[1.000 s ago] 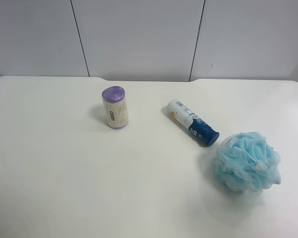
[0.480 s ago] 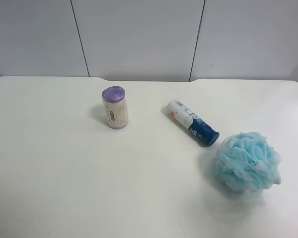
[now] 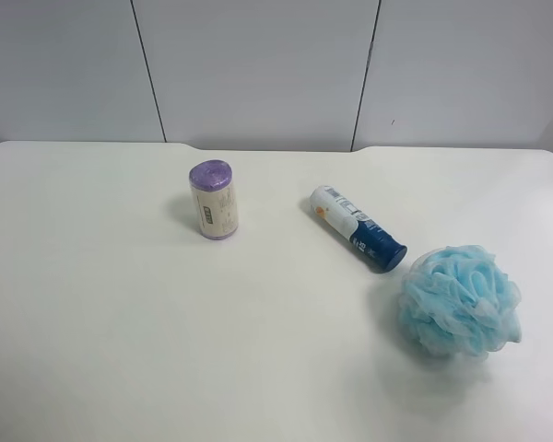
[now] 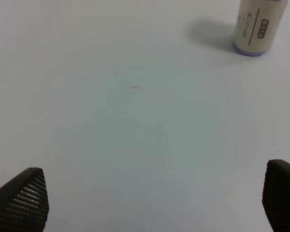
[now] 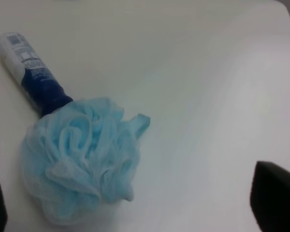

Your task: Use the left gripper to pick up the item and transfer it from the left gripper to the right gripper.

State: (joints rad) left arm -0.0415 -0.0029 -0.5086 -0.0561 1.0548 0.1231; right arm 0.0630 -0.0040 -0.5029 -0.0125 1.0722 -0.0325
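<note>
The item, a fluffy light blue mesh bath pouf point(image 3: 459, 300), lies on the white table point(image 3: 120, 322) at the exterior high view's right. It also shows in the right wrist view point(image 5: 79, 157). My right gripper point(image 5: 135, 212) is open, with the pouf between its black fingertips point(image 5: 275, 198), nearer the one at that picture's left edge. My left gripper point(image 4: 154, 200) is open and empty over bare table, its black fingertips point(image 4: 21, 198) wide apart, far from the pouf. Neither gripper shows in the exterior high view.
A purple-topped cylinder roll point(image 3: 212, 200) stands upright left of centre; it also shows in the left wrist view point(image 4: 257, 24). A white-and-navy tube point(image 3: 358, 227) lies on its side beside the pouf, seen also in the right wrist view point(image 5: 31, 70). A grey panelled wall stands behind the table.
</note>
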